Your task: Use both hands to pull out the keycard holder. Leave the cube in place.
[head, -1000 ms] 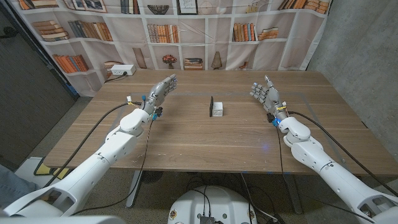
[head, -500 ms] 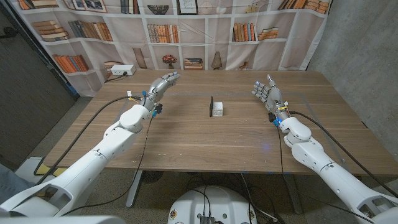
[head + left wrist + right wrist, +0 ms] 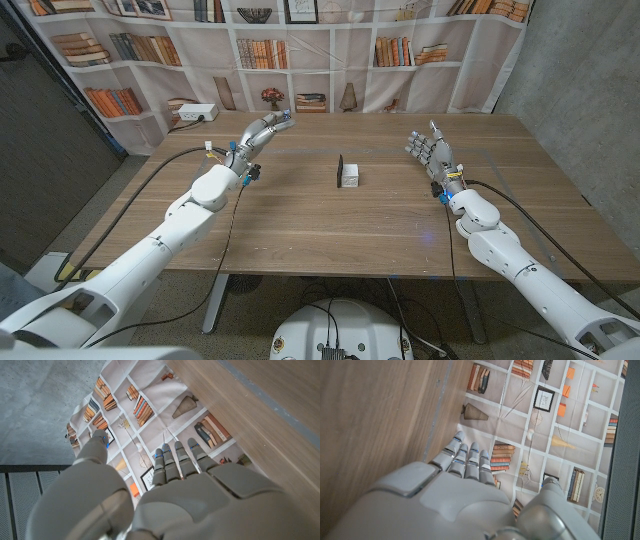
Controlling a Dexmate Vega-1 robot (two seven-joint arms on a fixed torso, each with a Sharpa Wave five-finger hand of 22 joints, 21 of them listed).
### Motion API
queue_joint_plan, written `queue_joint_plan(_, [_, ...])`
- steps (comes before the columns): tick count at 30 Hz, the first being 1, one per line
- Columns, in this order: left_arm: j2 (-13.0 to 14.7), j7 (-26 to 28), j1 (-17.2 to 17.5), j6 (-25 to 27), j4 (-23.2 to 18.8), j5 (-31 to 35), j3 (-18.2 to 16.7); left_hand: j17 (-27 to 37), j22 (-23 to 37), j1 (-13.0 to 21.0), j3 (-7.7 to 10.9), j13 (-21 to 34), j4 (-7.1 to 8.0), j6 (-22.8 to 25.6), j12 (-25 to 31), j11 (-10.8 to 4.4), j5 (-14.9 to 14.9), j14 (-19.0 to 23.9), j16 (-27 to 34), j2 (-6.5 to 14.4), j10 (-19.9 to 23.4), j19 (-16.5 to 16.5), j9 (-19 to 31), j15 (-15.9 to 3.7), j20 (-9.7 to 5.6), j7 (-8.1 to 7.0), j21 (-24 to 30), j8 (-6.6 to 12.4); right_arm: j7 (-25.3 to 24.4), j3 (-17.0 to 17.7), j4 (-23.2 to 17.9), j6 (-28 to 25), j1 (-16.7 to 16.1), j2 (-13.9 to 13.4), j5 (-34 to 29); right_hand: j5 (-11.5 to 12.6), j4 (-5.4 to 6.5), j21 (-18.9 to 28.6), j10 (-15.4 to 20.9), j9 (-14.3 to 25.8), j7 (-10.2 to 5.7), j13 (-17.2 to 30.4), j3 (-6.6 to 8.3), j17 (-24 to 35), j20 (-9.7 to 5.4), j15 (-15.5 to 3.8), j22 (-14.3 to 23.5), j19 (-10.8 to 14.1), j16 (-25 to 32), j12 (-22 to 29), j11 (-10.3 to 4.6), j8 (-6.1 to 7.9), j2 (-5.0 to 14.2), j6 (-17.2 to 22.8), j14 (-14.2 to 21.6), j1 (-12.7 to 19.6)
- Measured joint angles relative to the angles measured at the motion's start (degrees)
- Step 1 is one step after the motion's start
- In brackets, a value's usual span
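Thin dark flat keycard holder [image 3: 340, 170] stands upright at bench centre, touching the left side of the small white cube [image 3: 351, 178]; not pulled out yet. Wooden bench [image 3: 330, 225] carries both. Left hand [image 3: 262, 132] & right hand [image 3: 428, 150] well apart from it, fingers spread, holding nothing. Progress: nil; approach, grasp, pull all remain.

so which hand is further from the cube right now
The left hand. It is lifted toward the table's far left, well away from the cube; the right hand sits nearer the cube.
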Motion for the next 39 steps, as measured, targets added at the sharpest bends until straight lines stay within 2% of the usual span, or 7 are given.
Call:
queue_joint_plan(7, [0.6, 0.2, -0.3, -1.2, 0.1, 2.9, 0.3, 0.0, 0.0, 1.6, 0.23, 0.0, -0.71, 1.1, 0.0, -0.85, 0.0, 0.6, 0.0, 0.2, 1.2, 0.4, 0.0, -0.62, -0.41, -0.74, -0.6, 0.23, -0.4, 0.0, -0.3, -0.4, 0.0, -0.2, -0.2, 0.0, 0.0, 0.0, 0.3, 0.0, 0.0, 0.0, 0.0, -0.1, 0.0, 0.09, 0.0, 0.0, 0.0, 0.0, -0.3, 0.0, 0.0, 0.0, 0.1, 0.0])
queue_joint_plan(13, [1.1, 0.8, -0.4, -1.9, -0.4, 4.9, 0.4, 0.0, 0.0, 5.1, 0.38, 0.0, -1.33, 2.7, -0.2, -1.97, 0.4, 1.6, 0.0, -0.9, 2.4, 0.9, 0.0, -0.64, -0.93, -1.68, -1.1, 0.44, -0.6, 0.0, -0.5, -0.6, 0.0, -0.2, -0.2, 0.0, 0.0, 0.0, 0.6, 0.0, 0.13, 0.0, 0.0, -0.1, 0.0, 0.23, 0.0, 0.0, 0.0, 0.0, 0.0, 0.0, 0.0, 0.1, 0.3, 0.0])
queue_joint_plan(22, [2.1, 2.6, -0.4, -2.7, -1.7, 9.3, 0.4, -0.2, 0.0, 6.1, 0.06, 0.0, -1.64, 3.0, -0.4, -2.45, 0.4, 2.0, -0.4, -1.9, 2.9, 1.3, 0.0, -0.43, -0.72, -2.07, -1.5, 0.44, -0.8, 0.0, -0.5, -0.7, 0.0, -0.1, -0.3, 0.0, 0.0, 0.0, 0.6, 0.0, 0.31, 0.0, 0.0, -0.1, -0.21, 0.23, 0.0, 0.2, 0.0, 0.0, 0.0, 0.0, 0.3, 0.3, 0.3, 0.3])
queue_joint_plan(26, [2.9, 3.4, -0.3, -3.7, -2.4, 11.5, 0.3, -0.1, 0.0, 6.4, -0.69, 0.1, -1.38, 3.4, -0.9, -2.56, 0.4, 2.0, -0.4, -2.8, 3.0, 1.3, 0.0, -0.43, -0.72, -2.48, -1.9, 0.44, -0.8, -0.1, -0.4, -0.7, 0.2, 0.0, -0.5, 0.0, 0.0, 0.0, 0.6, 0.0, 0.31, 0.0, 0.0, -0.1, -0.22, 0.22, 0.0, 0.2, 0.0, 0.0, 0.0, 0.0, 0.3, 0.3, 0.3, 0.3])
queue_joint_plan(30, [3.3, 5.1, 0.1, -4.3, -3.1, 14.1, 0.0, -0.1, 0.0, 6.6, -1.37, 0.1, -1.31, 5.1, -0.9, -3.92, 0.4, 3.0, -0.4, -4.0, 4.5, 1.3, 0.0, -0.7, -0.72, -3.31, -2.4, 0.59, -0.9, -0.1, -0.4, -0.7, 0.2, 0.0, -0.6, 0.0, 0.0, 0.0, 0.6, 0.0, 0.31, 0.0, 0.0, -0.1, -0.18, 0.22, 0.0, 0.2, -0.2, 0.0, 0.0, 0.0, 0.3, 0.3, 0.3, 0.3])
queue_joint_plan(32, [3.6, 6.3, 0.4, -4.4, -3.9, 16.1, -0.2, -0.1, 0.0, 6.7, -1.54, 0.1, -1.15, 6.3, -0.9, -4.3, 0.7, 3.5, -0.4, -4.0, 5.5, 1.7, 0.0, -0.6, -1.13, -3.49, -2.7, 0.88, -1.0, -0.1, -0.4, -0.6, 0.2, 0.0, -0.7, 0.0, -0.02, 0.0, 0.6, 0.0, 0.31, 0.0, 0.0, -0.1, 0.02, 0.2, 0.0, 0.5, -0.2, 0.0, 0.0, 0.0, 0.3, 0.3, 0.3, 0.3])
queue_joint_plan(39, [4.7, 8.5, 0.9, -4.5, -6.0, 20.5, -0.8, -0.2, 0.0, 10.2, -1.54, 0.1, -1.15, 9.9, -0.9, -5.33, 1.2, 5.8, -0.4, -2.9, 8.6, 4.0, 0.0, -0.67, -2.17, -4.24, -3.2, 1.32, -1.3, 0.0, -0.5, -0.4, 0.2, 0.0, -0.7, 0.0, -0.33, 0.0, 0.8, 0.0, 0.62, 0.0, 0.0, -0.1, 0.1, 0.14, 0.0, 0.5, -0.2, 0.0, -0.23, 0.0, 0.3, 0.6, 0.4, 0.3])
